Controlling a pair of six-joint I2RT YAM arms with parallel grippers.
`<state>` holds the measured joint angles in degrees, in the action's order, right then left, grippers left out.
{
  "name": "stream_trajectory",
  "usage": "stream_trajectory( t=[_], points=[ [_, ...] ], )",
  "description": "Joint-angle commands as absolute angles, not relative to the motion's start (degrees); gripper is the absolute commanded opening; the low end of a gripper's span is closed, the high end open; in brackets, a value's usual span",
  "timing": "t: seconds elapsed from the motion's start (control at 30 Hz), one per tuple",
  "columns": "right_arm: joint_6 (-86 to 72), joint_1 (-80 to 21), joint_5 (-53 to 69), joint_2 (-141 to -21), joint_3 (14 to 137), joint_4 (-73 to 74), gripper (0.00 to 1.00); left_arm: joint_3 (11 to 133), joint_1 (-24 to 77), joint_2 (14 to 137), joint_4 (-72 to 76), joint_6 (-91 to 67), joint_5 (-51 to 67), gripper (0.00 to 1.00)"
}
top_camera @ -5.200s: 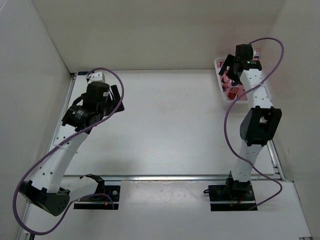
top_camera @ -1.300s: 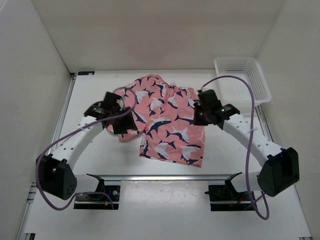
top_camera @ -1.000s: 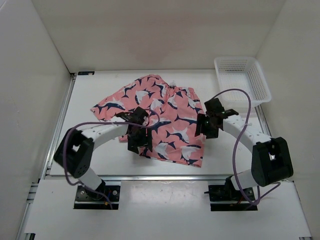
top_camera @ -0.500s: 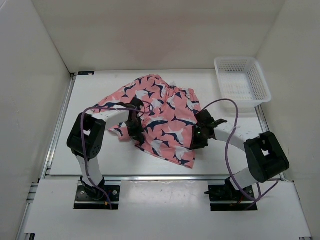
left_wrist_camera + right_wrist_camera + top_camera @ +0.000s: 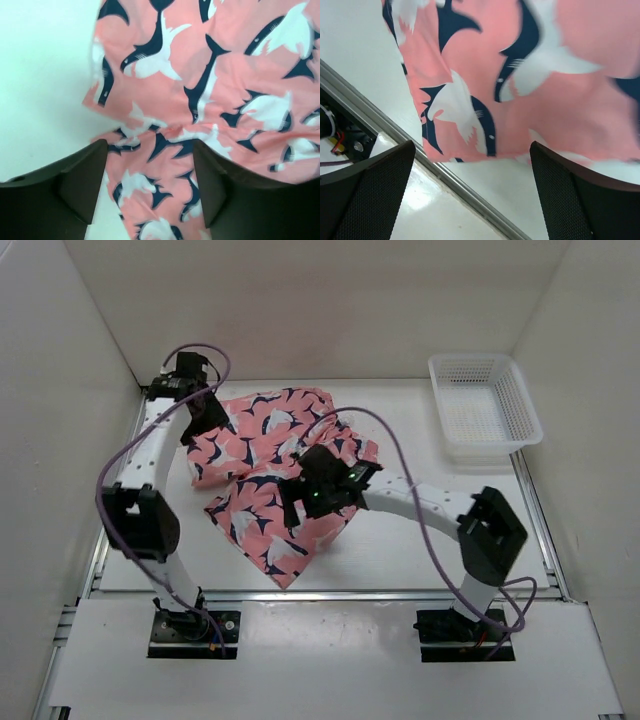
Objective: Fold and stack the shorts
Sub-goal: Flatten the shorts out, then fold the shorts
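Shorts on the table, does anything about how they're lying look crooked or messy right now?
Yes. The shorts lie skewed diagonally on the table, rumpled with uneven folds rather than squared up. One corner points at the near rail and almost reaches it. Nothing looks torn.

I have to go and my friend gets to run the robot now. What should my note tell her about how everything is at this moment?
Left gripper: open, above the far left edge of the shorts, holding nothing.
Right gripper: open, above the middle of the shorts, holding nothing.
Shorts: lying rumpled and slanted on the table, not neatly folded.
Basket: back right corner, no shorts in it.
Done: shorts are out on the table.
Left: smooth them, fold them neatly, then stack them.
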<state>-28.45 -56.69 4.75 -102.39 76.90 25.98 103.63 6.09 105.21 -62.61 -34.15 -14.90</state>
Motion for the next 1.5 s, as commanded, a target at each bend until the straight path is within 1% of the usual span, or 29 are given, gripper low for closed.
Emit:
stream_trajectory(
  t=[0.0,0.03,0.07,0.1,0.13,0.2,0.23,0.27,0.3,0.33,0.37,0.4,0.43,0.47,0.5,0.57,0.67,0.7,0.8,0.9,0.93,0.97,1.03,1.2,1.23,1.3,1.33,1.43,1.47],
  points=[
    [-24.0,-50.22,-4.81,-93.8,74.47,31.29,1.0,98.2,6.68,92.13,-64.79,-30.24,-14.43,0.83],
    [-23.99,-48.27,-4.83,-92.74,73.23,31.29,1.0,95.13,7.64,90.02,-63.56,-30.23,-11.19,0.9],
    [-23.99,-46.25,-5.53,-91.77,71.99,31.29,0.97,91.62,9.82,88.09,-61.02,-30.23,-9.77,0.9],
    [-23.99,-41.88,-5.54,-91.06,71.03,31.29,0.92,84.01,11.15,84.41,-59.6,-30.84,-8.45,0.9],
    [-24.52,-39.4,-5.54,-90.53,70.41,31.29,0.73,80.02,12.38,82.72,-58.28,-31.81,-4.96,0.88],
    [-24.52,-32.48,-3.36,-91.4,70.4,30.77,0.44,69.15,16.15,78.69,-54.17,-35.05,-1.16,0.84],
    [-24.52,-30.6,-2.3,-92.1,71.53,30.15,0.33,66.04,17.39,77.62,-53.01,-36.46,0.95,0.8],
    [-24.52,-28.85,-2.29,-94.55,72.94,30.15,0.11,63.31,18.62,76.82,-51.95,-37.78,1.58,0.77],
    [-24.0,-26.22,-2.29,-96.05,74.52,30.15,0.07,58.58,21.16,75.16,-50.99,-39.97,2.1,0.71],
    [-23.21,-25.15,-2.29,-97.72,78.1,30.15,0.07,56.8,22.05,74.28,-50.19,-40.6,2.11,0.69],
    [-23.2,-24.09,-2.29,-101.39,79.96,31.02,0.14,55.3,22.76,73.4,-49.49,-40.61,2.63,0.69],
    [-22.51,-22.43,-1.5,-103.43,81.81,31.63,0.26,53.98,23.29,72.52,-49.48,-40.61,2.64,0.69],
    [-21.89,-21.72,-0.97,-105.36,83.65,32.42,0.43,51.96,23.29,70.86,-49.48,-40.61,2.64,0.69],
    [-21.1,-20.23,-0.97,-109.21,86.98,32.43,0.57,51.16,23.29,70.14,-49.48,-40.61,4.2,0.77],
    [-21.09,-19.52,-0.44,-111.16,88.84,33.65,0.77,50.54,23.29,69.53,-49.48,-40.61,4.22,0.83],
    [-21.62,-17.5,2.1,-116.16,92.88,34.28,0.83,48.96,23.29,67.42,-49.48,-42.27,4.22,0.97],
    [-21.62,-16.96,2.81,-120.74,96.66,34.28,0.83,47.72,23.29,63.99,-49.48,-45.16,3.69,0.99],
    [-21.62,-16.96,3.42,-121.72,97.55,34.28,0.79,47.72,23.29,63.46,-49.48,-45.7,3.69,0.99],
    [-21.62,-17.57,4.31,-124.88,100.27,34.28,0.72,47.72,23.29,63.46,-50.53,-45.7,4.22,0.99],
    [-21.62,-17.58,5.36,-126.91,102.04,34.28,0.53,49.04,23.29,63.46,-52.2,-45.7,4.05,0.98],
    [-22.49,-17.58,5.36,-126.91,102.04,33.41,0.11,49.65,23.29,63.46,-52.21,-45.7,4.04,0.96],
    [-22.5,-17.58,5.97,-126.22,101.26,31.66,0.0,50.35,23.9,63.46,-52.73,-45.18,3.52,0.92],
    [-24.6,-17.58,7.29,-122.55,95.74,27.71,0.0,52.72,24.86,63.46,-54.66,-43.77,0.02,0.86],
    [-32.15,-14.95,1.94,-111.47,79.57,20.5,0.0,62.55,25.49,64.76,-59.23,-37.98,-6.06,0.86],
    [-34.0,-14.25,1.93,-107.01,72.84,19.17,0.0,63.45,25.49,65.82,-59.76,-37.45,-6.67,0.86],
    [-35.76,-14.24,-1.92,-98.76,65.25,15.67,0.0,64.77,25.49,69.67,-59.77,-36.83,-6.68,0.86],
    [-38.03,-14.85,-3.33,-96.0,58.17,14.86,0.0,64.78,25.49,71.09,-59.77,-36.83,-6.07,0.86],
    [-45.05,-16.44,-5.97,-86.86,46.28,14.33,0.0,63.73,25.49,76.28,-57.05,-36.83,-4.05,0.86],
    [-46.91,-17.31,-5.98,-85.01,43.88,14.33,0.0,63.2,25.49,77.68,-56.17,-36.83,-2.74,0.89]
  ],
)
